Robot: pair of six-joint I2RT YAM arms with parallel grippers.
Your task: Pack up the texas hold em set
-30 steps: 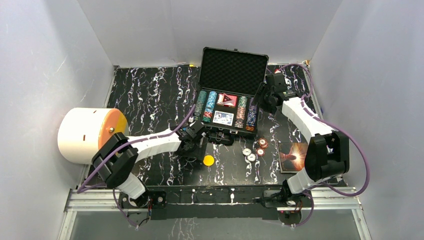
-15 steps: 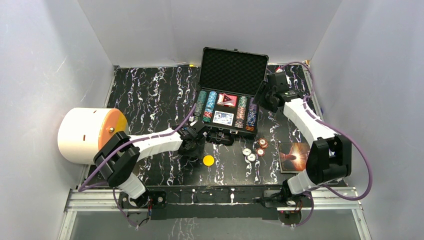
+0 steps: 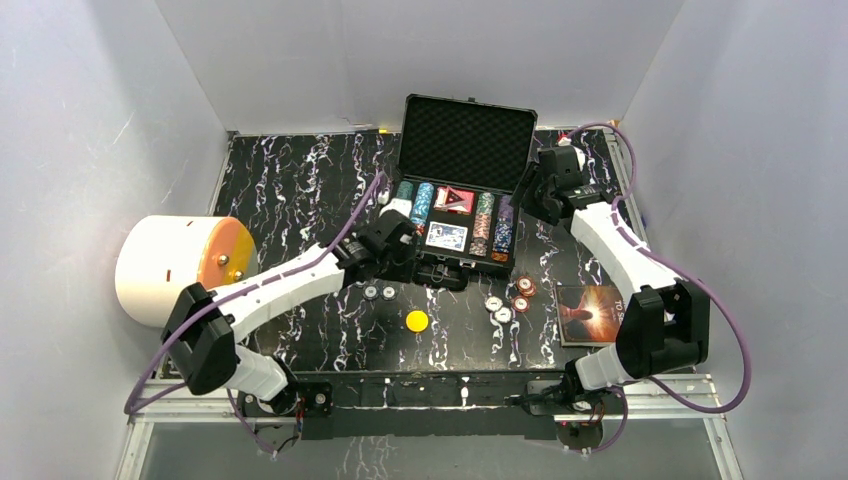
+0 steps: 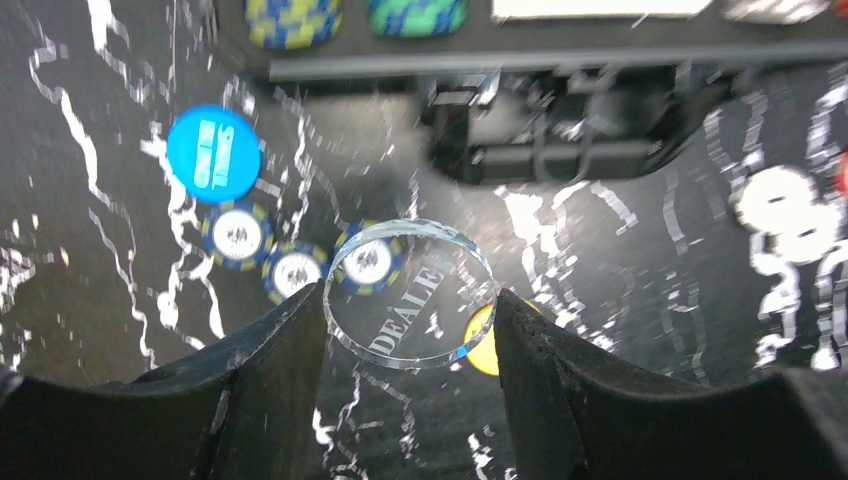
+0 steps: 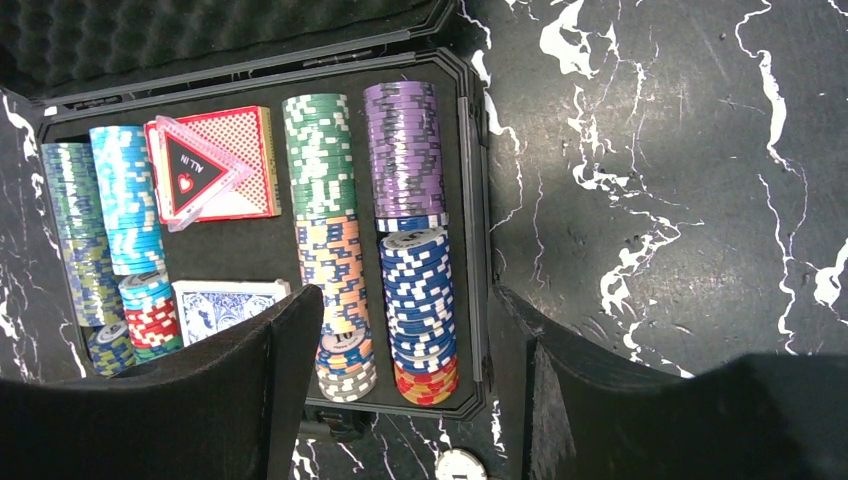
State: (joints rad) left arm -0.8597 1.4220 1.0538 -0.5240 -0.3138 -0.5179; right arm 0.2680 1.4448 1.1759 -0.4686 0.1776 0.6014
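The black case (image 3: 430, 262) lies open, its foam lid (image 3: 468, 140) upright. Rows of poker chips (image 5: 318, 150), a red deck (image 5: 225, 135) and a blue deck (image 5: 228, 305) fill it. My left gripper (image 4: 410, 300) is shut on a clear round dealer button (image 4: 410, 293), held above the table just in front of the case's left corner (image 3: 392, 238). Below it lie blue-and-white chips (image 4: 238, 232), a blue disc (image 4: 213, 154) and the yellow disc (image 3: 417, 321). My right gripper (image 5: 410, 390) hangs open and empty over the case's right front corner (image 3: 530, 200).
White and red loose chips (image 3: 508, 300) lie on the marble-patterned table in front of the case's right end. A dark book (image 3: 588, 310) rests to their right. A big white cylinder (image 3: 170, 270) with an orange end stands at the far left.
My left gripper has closed on the clear dealer button and carried it up and back from beside the yellow disc towards the case, uncovering blue chips. The right gripper shifted slightly away.
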